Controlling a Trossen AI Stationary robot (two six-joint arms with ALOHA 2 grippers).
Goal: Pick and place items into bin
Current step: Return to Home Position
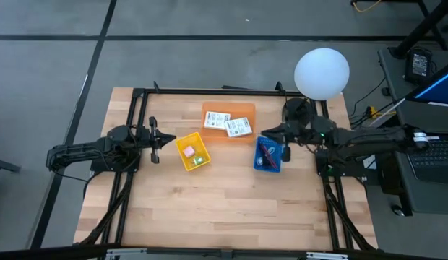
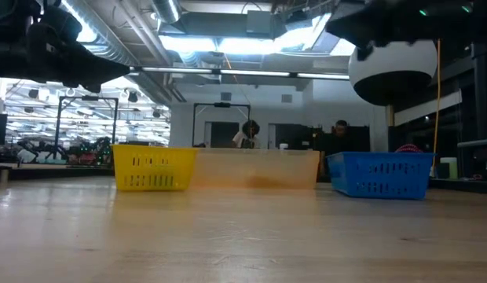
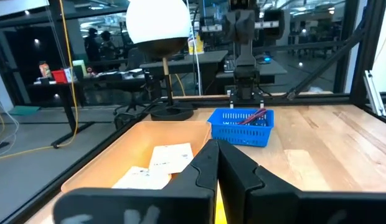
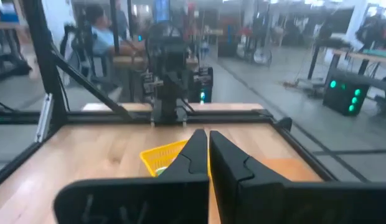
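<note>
My left gripper [image 1: 165,139] [image 3: 216,148] is shut and hangs in the air just left of the yellow bin [image 1: 193,152] [image 2: 153,167]. A pink block [image 1: 188,151] and a green block [image 1: 198,160] lie in that bin. My right gripper [image 1: 264,131] [image 4: 203,137] is shut too, above the far edge of the blue bin [image 1: 257,160] [image 3: 241,126]. A dark red cord [image 1: 266,152] [image 3: 255,116] lies in the blue bin. Two white labelled packets [image 1: 217,120] [image 1: 239,128] [image 3: 171,157] lie flat in the orange tray [image 1: 246,110] [image 3: 118,155].
The three containers sit in a row across the middle of the wooden table [image 1: 224,209]. A lamp with a white globe [image 1: 321,72] [image 3: 157,22] stands at the far right corner. A black frame [image 1: 209,92] edges the table. People sit in the room beyond [image 2: 247,132].
</note>
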